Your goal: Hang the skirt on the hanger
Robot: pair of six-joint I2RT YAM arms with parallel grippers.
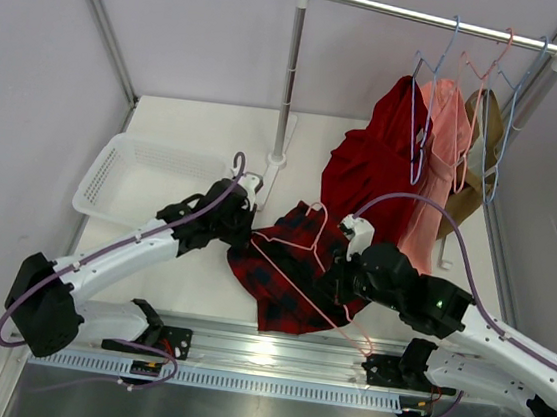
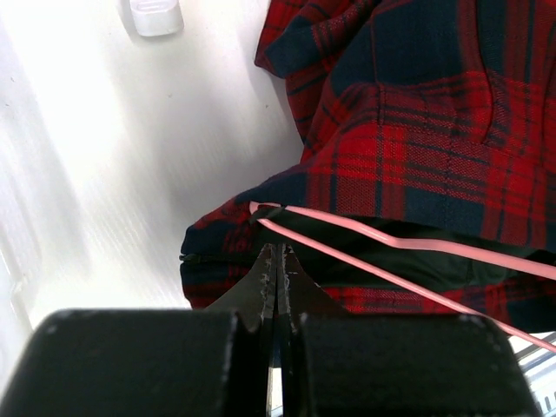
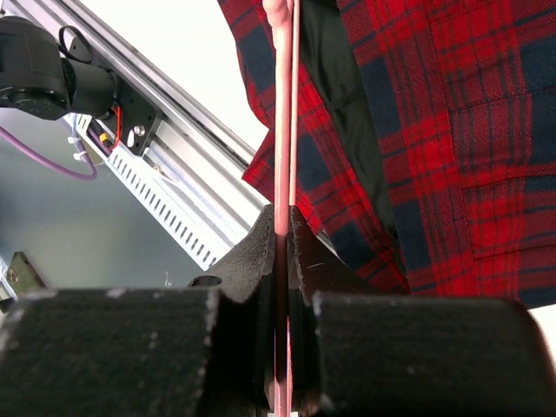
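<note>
Fitting stage: the right gripper (image 3: 285,226) jaws clamp the hanger (image 3: 282,130) wire; the left gripper (image 2: 278,261) jaws sit closed at the skirt (image 2: 417,130) waistband. Next, the waistband likely needs spreading over the wire.

crumpled red-black plaid skirt (image 1: 269,293) lies spread, pale-pink wire hanger (image 3: 281,130) across it.

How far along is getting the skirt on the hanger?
Done: one hanger corner looks tucked into the skirt's opening. In hand: right gripper is shut on the hanger wire; left gripper is shut at the skirt's edge, grip unclear. Left: most of the hanger lies outside the skirt.
</note>
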